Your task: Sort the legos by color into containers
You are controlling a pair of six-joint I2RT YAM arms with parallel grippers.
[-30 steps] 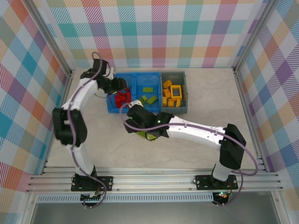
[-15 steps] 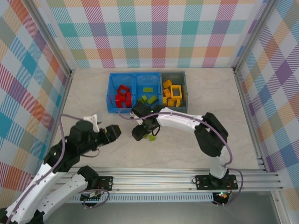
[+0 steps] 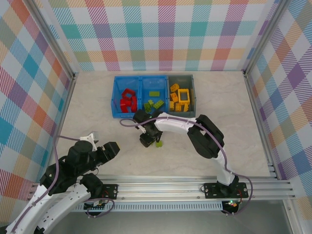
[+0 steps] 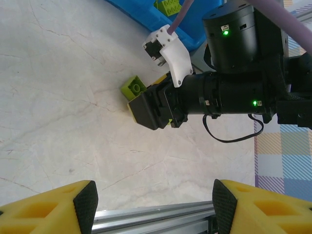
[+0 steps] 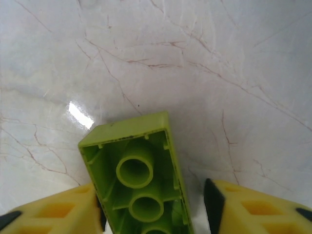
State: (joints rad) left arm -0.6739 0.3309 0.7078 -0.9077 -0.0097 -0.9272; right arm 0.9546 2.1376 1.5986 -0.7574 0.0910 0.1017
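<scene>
Right gripper at lime-green lego

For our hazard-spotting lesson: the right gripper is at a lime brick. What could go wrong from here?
The lime brick sits against one finger of the right gripper, a gap at the other; closing may twist it away. The blue bin has its green compartment between red bricks and the yellow bricks in the grey bin; a sloppy drop could missort it.
</scene>
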